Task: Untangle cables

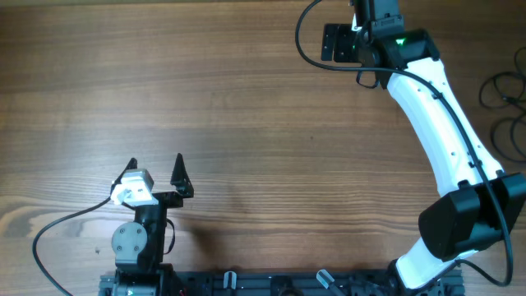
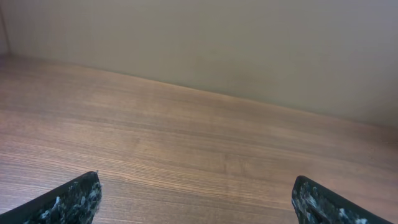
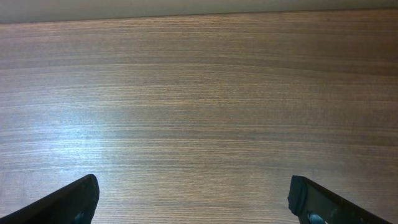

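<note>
While empty and spread wide at left gripper [image 1: 156,168] and right gripper [image 3: 193,186] alike, swing the right one to the cables [image 1: 505,99] and pinch one outer loop, clear of crossings.

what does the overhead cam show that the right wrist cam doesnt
Only overhead: the cables looped at the right edge of the table, the left arm with its open left pincer, and the right arm. Only right wrist: the right pincer seen close up, its fingertips wide apart with nothing between them. Both: the wooden table.
</note>
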### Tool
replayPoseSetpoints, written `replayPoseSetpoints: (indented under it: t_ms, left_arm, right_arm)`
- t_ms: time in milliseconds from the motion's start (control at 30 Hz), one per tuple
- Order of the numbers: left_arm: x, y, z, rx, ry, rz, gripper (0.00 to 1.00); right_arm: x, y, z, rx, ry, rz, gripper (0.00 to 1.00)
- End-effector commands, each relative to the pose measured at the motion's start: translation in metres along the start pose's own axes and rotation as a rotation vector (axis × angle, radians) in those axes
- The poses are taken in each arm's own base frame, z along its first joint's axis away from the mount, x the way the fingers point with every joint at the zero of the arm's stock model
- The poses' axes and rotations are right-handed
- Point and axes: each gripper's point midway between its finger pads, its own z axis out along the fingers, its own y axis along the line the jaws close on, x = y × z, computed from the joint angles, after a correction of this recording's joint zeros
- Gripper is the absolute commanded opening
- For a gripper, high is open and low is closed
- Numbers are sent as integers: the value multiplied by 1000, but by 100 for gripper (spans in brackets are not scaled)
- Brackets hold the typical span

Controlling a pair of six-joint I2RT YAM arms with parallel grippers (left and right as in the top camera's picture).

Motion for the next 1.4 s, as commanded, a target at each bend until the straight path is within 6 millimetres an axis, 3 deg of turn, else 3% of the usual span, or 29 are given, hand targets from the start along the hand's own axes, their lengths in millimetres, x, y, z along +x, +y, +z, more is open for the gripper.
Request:
replayPoseSetpoints:
  t_ms: [0,200,1367]
  left_arm:
    - [2,-2,0,18,1,88,100]
    - [1,1,0,1,-3,177,100]
    - [1,3,0,-8,-4,176,100]
  right_arm:
    - [4,3,6,-2,15,10,100]
    - [4,3,6,-2,15,10,100]
    - [4,3,6,-2,14,10,100]
